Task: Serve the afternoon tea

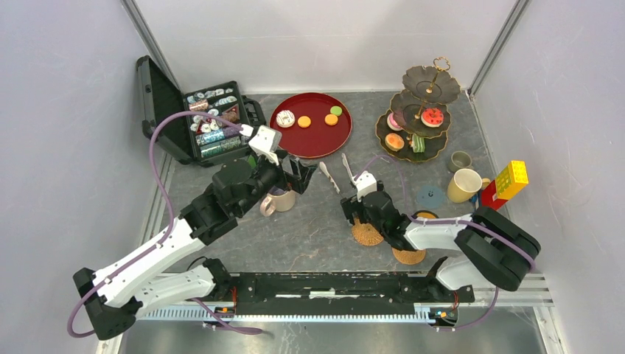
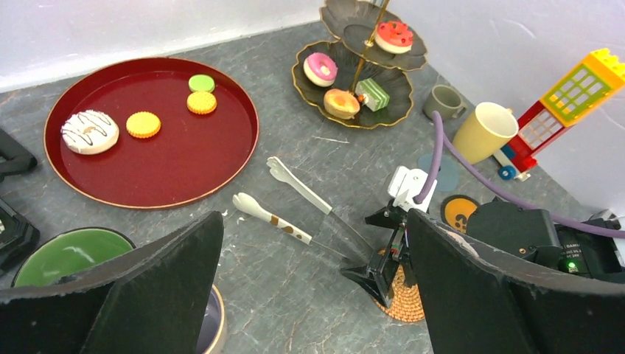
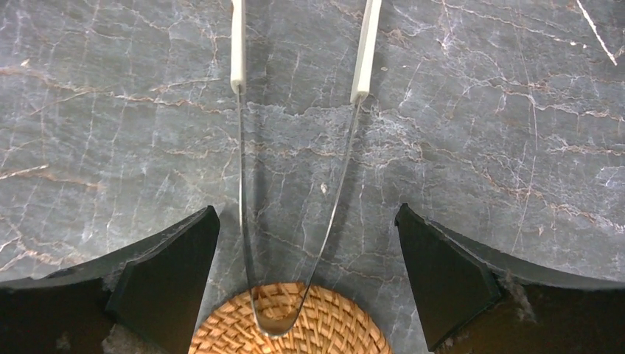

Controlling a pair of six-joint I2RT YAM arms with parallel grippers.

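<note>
Both arm bases sit at the bottom edge of the top view. Above them the left claw point(image 1: 302, 174) hangs by the beige mug point(image 1: 280, 200) left of centre, and the right claw point(image 1: 360, 210) sits over a woven coaster point(image 1: 366, 234) at centre. White-tipped tongs point(image 1: 328, 175) reach up-left from it towards the red tray point(image 1: 313, 144), where four cakes point(image 1: 304, 122) lie. The stand point(image 1: 424, 77), upper right, already carries several. The yellow mug point(image 1: 464, 184) and grey mug point(image 1: 460, 160) stand below it.

From the left wrist, that claw's fingers point(image 2: 147, 295) are wide apart on nothing, with the green-lined mug point(image 2: 70, 254) at lower left.

From the right wrist, the fingers point(image 3: 169, 273) stand apart either side of the tongs' steel arms, touching neither. The bend rests on the coaster, the tips on the bench point(image 3: 479, 133). The step looks like taking up the tongs. It is best to close squarely across both arms just above the bend, gently enough that the tips stay parted, then lift straight so the coaster is not dragged.
</note>
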